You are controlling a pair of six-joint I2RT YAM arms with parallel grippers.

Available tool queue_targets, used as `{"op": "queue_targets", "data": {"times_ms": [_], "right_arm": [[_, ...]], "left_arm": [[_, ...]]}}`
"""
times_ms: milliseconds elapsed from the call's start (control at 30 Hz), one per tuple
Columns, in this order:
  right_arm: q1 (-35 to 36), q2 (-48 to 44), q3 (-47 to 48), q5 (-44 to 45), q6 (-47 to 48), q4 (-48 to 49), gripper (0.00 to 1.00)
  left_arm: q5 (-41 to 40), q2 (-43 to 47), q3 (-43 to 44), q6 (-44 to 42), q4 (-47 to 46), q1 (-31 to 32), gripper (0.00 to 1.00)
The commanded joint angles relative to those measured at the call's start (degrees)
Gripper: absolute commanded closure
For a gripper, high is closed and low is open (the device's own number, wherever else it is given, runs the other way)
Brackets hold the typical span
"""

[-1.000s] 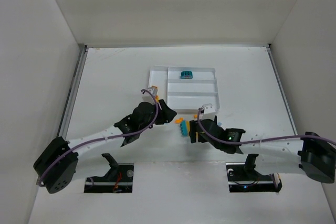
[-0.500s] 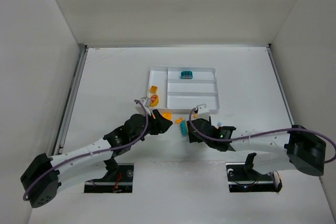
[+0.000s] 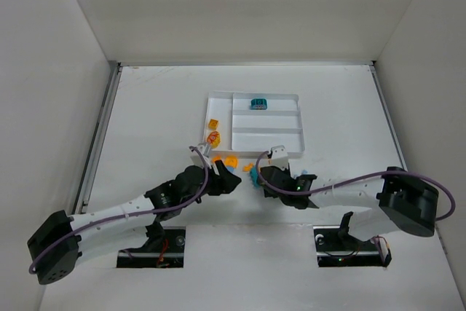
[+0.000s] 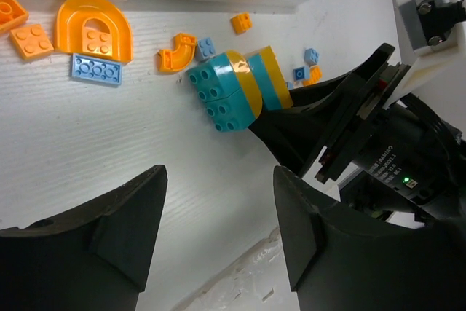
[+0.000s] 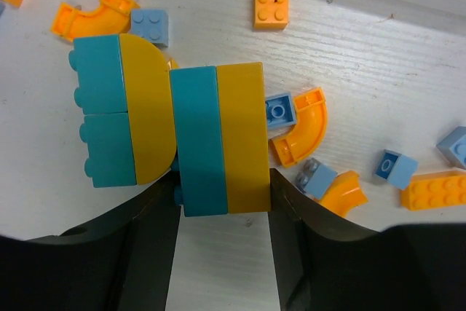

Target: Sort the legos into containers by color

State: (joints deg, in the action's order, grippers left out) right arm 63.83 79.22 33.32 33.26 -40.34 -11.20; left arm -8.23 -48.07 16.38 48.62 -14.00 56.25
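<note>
right gripper (image 5: 222, 180) — jaws pressed against both sides of the teal-and-yellow lego stack (image 5: 182, 129), which juts forward past the fingertips; whether it rests on the table (image 5: 218, 267) or hangs just above it cannot be told. left gripper (image 4: 220, 172) — jaws apart, nothing between them. the stack sits ahead of its fingertips, near but not touching, and the right gripper reaches it from the opposite side. loose legos lie around the stack: an orange arch (image 4: 95, 5), a light blue plate (image 4: 96, 69), an orange curved piece (image 4: 175, 50) and a small orange brick (image 4: 242, 22), all just outside the near wall of the white tray (image 3: 266, 123). inside the tray, a teal brick (image 3: 258, 103) rests in the far long section and orange pieces (image 3: 212, 130) in the tall narrow section.
</note>
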Motion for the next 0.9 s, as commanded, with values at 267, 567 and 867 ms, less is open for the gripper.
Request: {"op": "queue_targets", "data": {"times_ms": [267,567,867], "right_arm": [[3.7,-10.5,1.1,2.5,-2.8,3.0,0.6],[4.8,-10.3,2.8,1.1,-3.4,5.9,0.61],[6.1,-9.6,1.7,0.0,-4.7,11.9,0.6]], "left_arm": [[0.3,-3.8,-2.1,6.2,-14.5,1.8,0.33],[-1.1,-7.6,-3.0,7.7,-22.7,0.8,0.34],[-3.7,-13.6,-2.2,8.6,-27.5,0.6,0.36]]}}
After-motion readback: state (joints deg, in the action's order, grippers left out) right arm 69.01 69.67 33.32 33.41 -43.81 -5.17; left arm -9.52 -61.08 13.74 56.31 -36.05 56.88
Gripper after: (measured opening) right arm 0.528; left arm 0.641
